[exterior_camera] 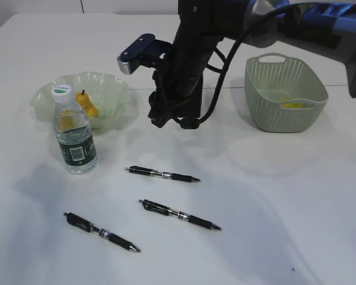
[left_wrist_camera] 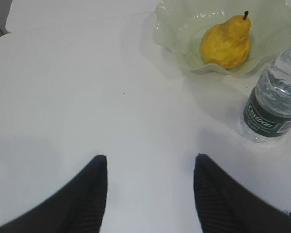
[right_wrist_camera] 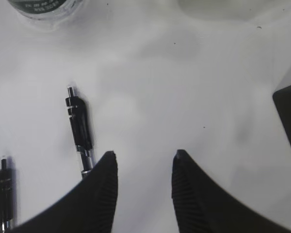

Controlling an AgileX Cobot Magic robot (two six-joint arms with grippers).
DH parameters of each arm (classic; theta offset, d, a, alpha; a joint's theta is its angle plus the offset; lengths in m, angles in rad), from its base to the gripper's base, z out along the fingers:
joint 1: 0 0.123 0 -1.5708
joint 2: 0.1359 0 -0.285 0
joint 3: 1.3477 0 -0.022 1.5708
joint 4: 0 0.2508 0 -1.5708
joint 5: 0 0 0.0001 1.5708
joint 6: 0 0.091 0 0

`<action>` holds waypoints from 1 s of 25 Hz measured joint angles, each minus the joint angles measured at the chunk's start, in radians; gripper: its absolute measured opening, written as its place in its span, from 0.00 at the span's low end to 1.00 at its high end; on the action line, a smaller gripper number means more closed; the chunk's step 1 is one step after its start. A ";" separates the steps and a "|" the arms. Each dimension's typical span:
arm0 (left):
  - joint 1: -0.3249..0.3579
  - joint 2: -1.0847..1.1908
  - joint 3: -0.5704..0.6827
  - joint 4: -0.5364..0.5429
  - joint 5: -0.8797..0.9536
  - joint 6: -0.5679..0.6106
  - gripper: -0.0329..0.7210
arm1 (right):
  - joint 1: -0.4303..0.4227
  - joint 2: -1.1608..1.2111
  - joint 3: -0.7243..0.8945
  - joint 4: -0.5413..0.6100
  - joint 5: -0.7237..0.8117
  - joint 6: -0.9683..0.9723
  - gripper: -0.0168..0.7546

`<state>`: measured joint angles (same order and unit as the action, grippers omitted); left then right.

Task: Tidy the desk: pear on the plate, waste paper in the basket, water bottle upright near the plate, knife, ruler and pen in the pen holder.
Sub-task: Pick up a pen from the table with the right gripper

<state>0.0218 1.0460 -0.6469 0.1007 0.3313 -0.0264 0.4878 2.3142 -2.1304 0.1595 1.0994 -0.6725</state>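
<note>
I am counting three pens [exterior_camera: 162, 174] [exterior_camera: 179, 214] [exterior_camera: 101, 231] lying on the desk [exterior_camera: 285, 208], one water bottle [exterior_camera: 73, 132], one pear [exterior_camera: 86, 104], one plate [exterior_camera: 110, 89], one basket [exterior_camera: 285, 92], and one arm showing.

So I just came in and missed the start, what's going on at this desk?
A two-armed robot is tidying the desk. The pear already lies on the plate, the bottle stands upright beside it, and something yellow lies in the basket. Three pens still lie on the desk. The right gripper hangs open and empty just beside a pen. The left gripper is open over bare desk, holding nothing.
</note>
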 joint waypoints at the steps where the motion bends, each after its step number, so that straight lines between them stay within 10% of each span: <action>1: 0.000 0.000 0.000 0.000 0.000 0.000 0.58 | 0.000 0.004 0.000 0.000 -0.007 -0.002 0.39; 25: 0.000 0.000 0.000 0.000 0.022 0.000 0.58 | 0.001 0.080 0.000 0.133 0.116 -0.226 0.39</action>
<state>0.0218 1.0460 -0.6469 0.1007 0.3529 -0.0264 0.4893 2.3947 -2.1304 0.2923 1.2154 -0.8988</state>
